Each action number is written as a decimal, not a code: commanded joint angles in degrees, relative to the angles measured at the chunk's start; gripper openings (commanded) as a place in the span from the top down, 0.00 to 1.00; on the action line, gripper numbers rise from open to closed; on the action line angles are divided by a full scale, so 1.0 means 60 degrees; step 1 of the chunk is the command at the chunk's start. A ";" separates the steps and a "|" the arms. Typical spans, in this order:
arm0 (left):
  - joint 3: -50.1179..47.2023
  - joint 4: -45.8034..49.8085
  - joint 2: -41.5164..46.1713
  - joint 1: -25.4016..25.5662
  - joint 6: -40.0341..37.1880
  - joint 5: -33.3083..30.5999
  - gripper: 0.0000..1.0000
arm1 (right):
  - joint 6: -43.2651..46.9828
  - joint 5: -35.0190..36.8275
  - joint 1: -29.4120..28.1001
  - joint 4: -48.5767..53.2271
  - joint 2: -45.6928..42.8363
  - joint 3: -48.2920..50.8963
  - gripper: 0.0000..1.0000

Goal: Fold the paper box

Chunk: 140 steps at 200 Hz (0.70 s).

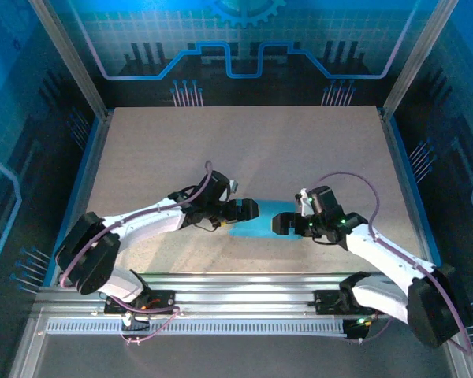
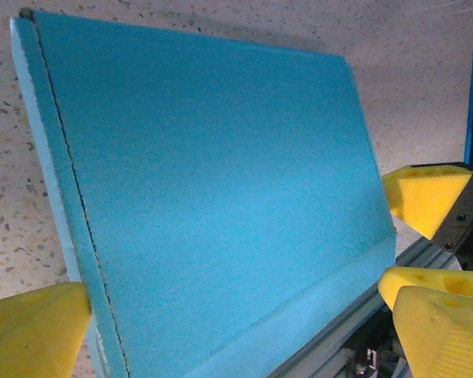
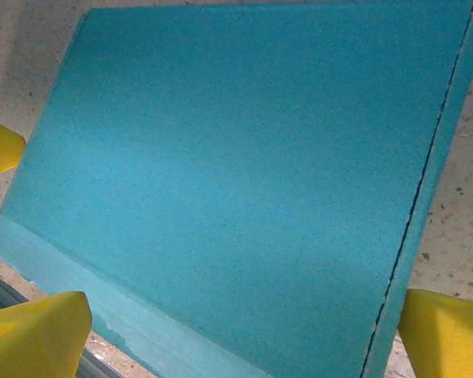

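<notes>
Near the front middle of the speckled table [image 1: 244,142] lies the paper box [image 1: 256,226], light blue, closed up and flat, with the two arms reaching in toward it from either side. The left gripper [image 1: 248,211] sits at the box's left end and the right gripper [image 1: 280,223] at its right end, both low over the table. At the left wrist, the left gripper [image 2: 236,331] has its yellow fingertips [image 2: 31,331] spread wide apart with the box [image 2: 213,197] between them. The right gripper [image 3: 240,335] is equally wide, its fingertips [image 3: 449,331] flanking the box [image 3: 236,173]. Whether any pad touches the cardboard I cannot tell. A dark seam [image 2: 71,197] runs along each short edge.
</notes>
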<state>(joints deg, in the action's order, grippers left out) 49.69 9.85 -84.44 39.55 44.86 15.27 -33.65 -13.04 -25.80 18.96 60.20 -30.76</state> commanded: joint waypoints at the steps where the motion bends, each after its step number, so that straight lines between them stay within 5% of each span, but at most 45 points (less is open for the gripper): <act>1: 0.0396 0.0035 0.0523 0.0060 0.0459 0.0590 0.01 | -0.0444 -0.0204 -0.0020 0.0346 -0.0440 -0.0529 0.00; 140: 0.1005 0.0770 0.1011 0.0056 0.1315 0.0771 0.01 | -0.1033 0.0299 0.0024 0.1571 -0.1274 -0.1288 0.00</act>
<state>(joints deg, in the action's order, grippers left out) 53.95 14.63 -79.00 39.55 50.59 16.43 -38.17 -10.63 -25.80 27.64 53.49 -36.16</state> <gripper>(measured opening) 0.994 0.999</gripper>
